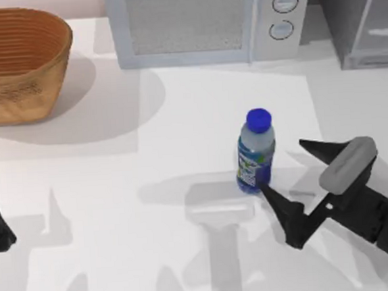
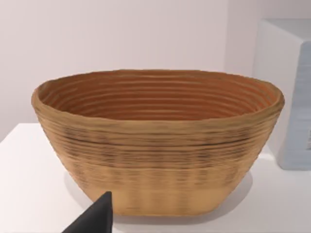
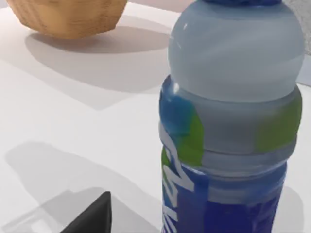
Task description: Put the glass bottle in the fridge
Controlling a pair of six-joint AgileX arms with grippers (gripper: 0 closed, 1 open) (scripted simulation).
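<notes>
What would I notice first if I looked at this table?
Probably the glass bottle with its bright blue cap, standing upright near the middle of the white table, with the right gripper open just to its right. Next, the big woven basket at the back left. The white microwave sits along the back, with the grey fridge in the back right corner.

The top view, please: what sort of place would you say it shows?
Probably a simulated kitchen counter: a white microwave and a grey fridge stand at the back of the table, with a wicker basket nearby.
</notes>
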